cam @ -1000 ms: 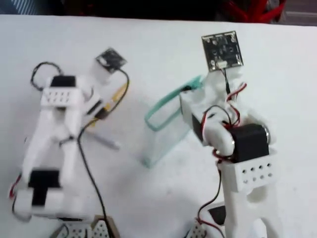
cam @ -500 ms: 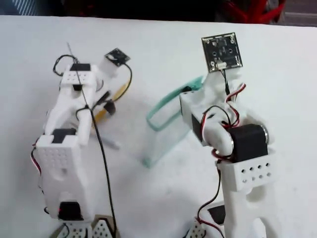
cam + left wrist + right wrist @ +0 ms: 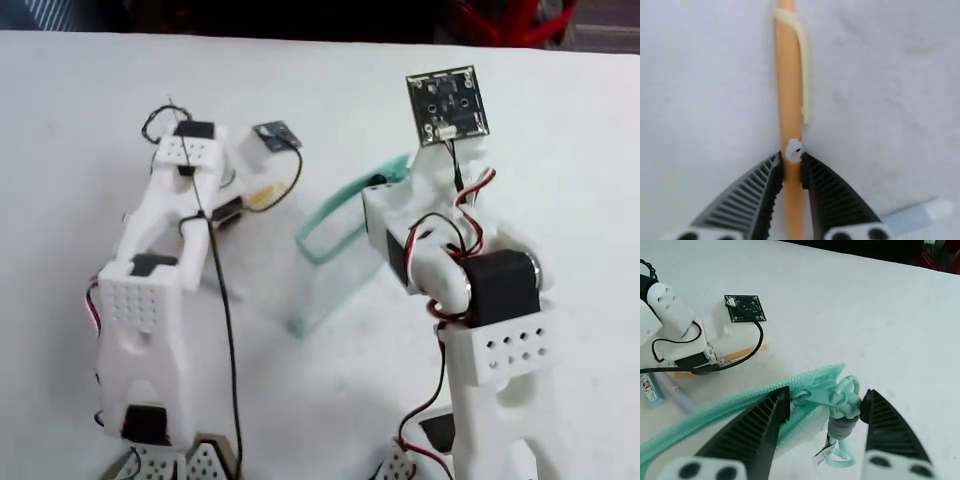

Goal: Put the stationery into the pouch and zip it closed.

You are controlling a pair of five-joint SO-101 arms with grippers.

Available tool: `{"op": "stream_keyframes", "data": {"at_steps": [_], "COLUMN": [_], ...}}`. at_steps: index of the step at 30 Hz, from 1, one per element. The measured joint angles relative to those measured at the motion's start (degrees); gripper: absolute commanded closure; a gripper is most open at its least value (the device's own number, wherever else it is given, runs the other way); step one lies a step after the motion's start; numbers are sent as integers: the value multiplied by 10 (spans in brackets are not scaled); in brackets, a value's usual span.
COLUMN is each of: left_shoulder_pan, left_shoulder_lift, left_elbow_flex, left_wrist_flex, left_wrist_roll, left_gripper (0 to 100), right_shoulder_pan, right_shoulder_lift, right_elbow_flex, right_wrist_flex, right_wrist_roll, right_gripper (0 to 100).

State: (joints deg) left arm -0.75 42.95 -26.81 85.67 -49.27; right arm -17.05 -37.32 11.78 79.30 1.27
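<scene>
An orange pen (image 3: 789, 85) lies on the white table, and my left gripper (image 3: 791, 162) is shut on its lower part. From above, that gripper (image 3: 240, 208) sits over the orange pen (image 3: 263, 192), left of the pouch. The teal, see-through pouch (image 3: 335, 250) stands with its mouth open. My right gripper (image 3: 825, 395) holds the pouch's (image 3: 740, 407) zipper end between its widely spread fingers, with the teal zipper pull (image 3: 844, 395) between them. From above, the right gripper (image 3: 385, 185) is at the pouch's far right end. A pale blue-grey pen (image 3: 920, 212) lies beside the left gripper.
The blue-grey pen (image 3: 225, 290) lies on the table between the left arm and the pouch. The left arm's black cable (image 3: 225, 330) trails toward the near edge. White table stretches beyond both arms, with a dark room edge at the far side.
The left arm has swung right and away from the near edge, settling over the orange pen with its gripper on it. The right arm and pouch have not moved.
</scene>
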Motion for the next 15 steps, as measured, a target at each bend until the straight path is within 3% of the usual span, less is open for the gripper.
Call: {"op": "stream_keyframes", "data": {"at_steps": [5, 10, 15], "left_shoulder_pan": [-2, -34, -65], "left_shoulder_lift": [4, -67, -252], "left_elbow_flex": [-155, -211, -160], "left_wrist_flex": [146, 164, 167], "left_wrist_roll": [2, 37, 40], "left_gripper": [976, 976, 976], "right_shoulder_pan": [0, 0, 0], "right_shoulder_lift": [0, 0, 0], "right_elbow_flex": [0, 0, 0], "right_wrist_flex": [0, 0, 0], "right_wrist_roll": [0, 0, 0], "right_gripper": [769, 769, 769]}}
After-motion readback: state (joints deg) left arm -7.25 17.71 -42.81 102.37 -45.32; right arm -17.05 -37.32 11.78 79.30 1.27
